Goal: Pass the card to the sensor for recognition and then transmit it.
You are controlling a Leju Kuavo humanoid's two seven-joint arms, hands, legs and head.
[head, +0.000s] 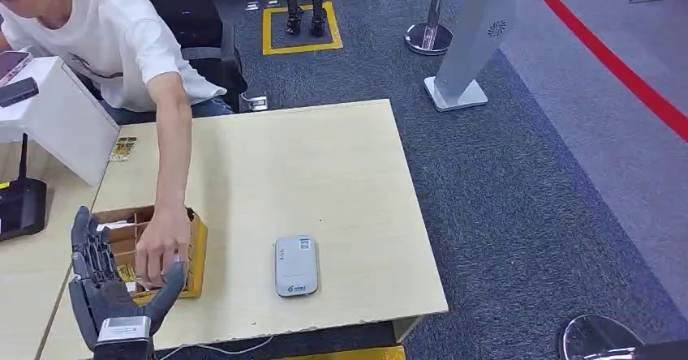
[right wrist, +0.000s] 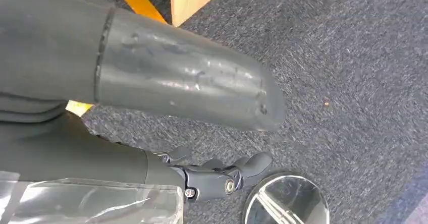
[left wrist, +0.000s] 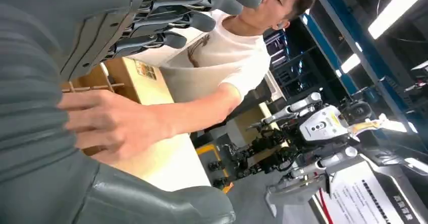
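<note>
My left hand is raised at the table's near left corner, fingers spread and nothing in it, just in front of an open cardboard box with yellow cards inside. A person's hand reaches into that box; in the left wrist view the person's hand lies between my thumb and fingers. I cannot tell whether it holds a card. The grey sensor device lies flat on the table, right of the box. My right hand hangs over the carpet, holding nothing, fingers loosely apart.
The person in a white shirt sits behind the table's far left. A small yellow card stack lies near a white box. A black device stands on the left table. A chrome round base sits on the carpet.
</note>
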